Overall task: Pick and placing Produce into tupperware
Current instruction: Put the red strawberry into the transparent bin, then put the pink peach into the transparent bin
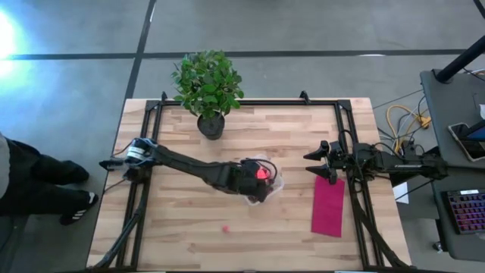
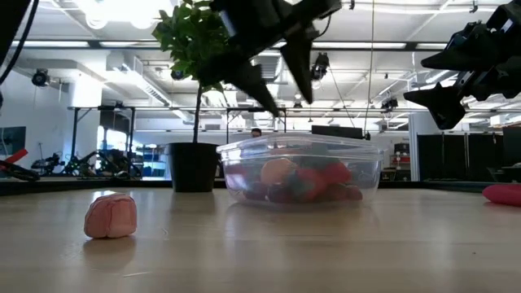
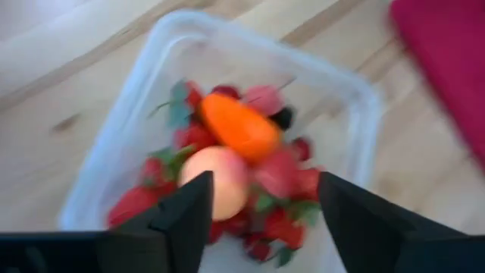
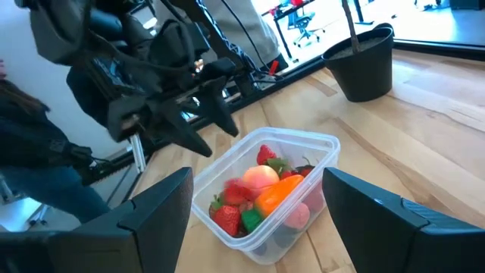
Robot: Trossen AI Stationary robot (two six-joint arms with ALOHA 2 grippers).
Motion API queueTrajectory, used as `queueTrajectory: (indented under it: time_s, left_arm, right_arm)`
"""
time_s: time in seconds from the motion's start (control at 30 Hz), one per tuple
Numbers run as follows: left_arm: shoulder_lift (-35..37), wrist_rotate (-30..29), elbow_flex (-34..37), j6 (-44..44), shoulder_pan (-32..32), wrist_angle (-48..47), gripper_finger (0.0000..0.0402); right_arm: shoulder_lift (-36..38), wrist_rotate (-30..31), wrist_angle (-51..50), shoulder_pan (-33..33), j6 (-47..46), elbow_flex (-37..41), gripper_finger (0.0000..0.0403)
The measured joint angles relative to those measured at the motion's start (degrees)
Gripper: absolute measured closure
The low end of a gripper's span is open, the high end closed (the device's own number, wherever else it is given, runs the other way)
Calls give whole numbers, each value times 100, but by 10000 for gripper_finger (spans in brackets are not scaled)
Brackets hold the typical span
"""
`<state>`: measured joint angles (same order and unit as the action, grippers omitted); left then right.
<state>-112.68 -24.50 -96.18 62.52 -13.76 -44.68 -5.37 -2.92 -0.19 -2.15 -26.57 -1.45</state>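
Observation:
The clear square tupperware (image 3: 356, 98) stands mid-table, also shown in the high view (image 1: 277, 184) and low view (image 2: 366, 167). It holds produce: small red berries (image 3: 280, 227), a long orange piece (image 3: 239, 129) and a round pink-orange fruit (image 3: 220, 178). My left gripper (image 3: 265, 205) hovers open just above the tupperware (image 2: 289, 98), touching nothing. A pale pink lumpy piece (image 2: 111, 216) lies alone on the table (image 1: 225, 227), nearer the near edge. My right gripper (image 1: 309, 164) waits open, raised, to the right of the tupperware (image 4: 303, 152).
A potted leafy plant (image 1: 208, 87) stands by the far edge, its dark pot (image 2: 194, 167) behind the tupperware. A flat magenta cloth (image 1: 328, 206) lies under the right arm. A person's legs (image 1: 45, 186) show beside the table's left side. Bare wood (image 1: 174, 227) lies near the front.

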Motion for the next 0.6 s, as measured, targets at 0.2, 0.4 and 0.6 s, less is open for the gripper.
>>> queueTrajectory:
  time_s: [0.2,0.4,0.6]
  left_arm:
    - [295,1527,-39,152,-139,-504,123]
    - [395,2310,-17,623,-1148,-583,119]
    - [154,1673,54,954,-2053,-582,119]
  right_arm:
    - [-4,2,2,0,0,0,117]
    - [0,0,2,0,0,0,117]
    - [-4,2,9,0,0,0,117]
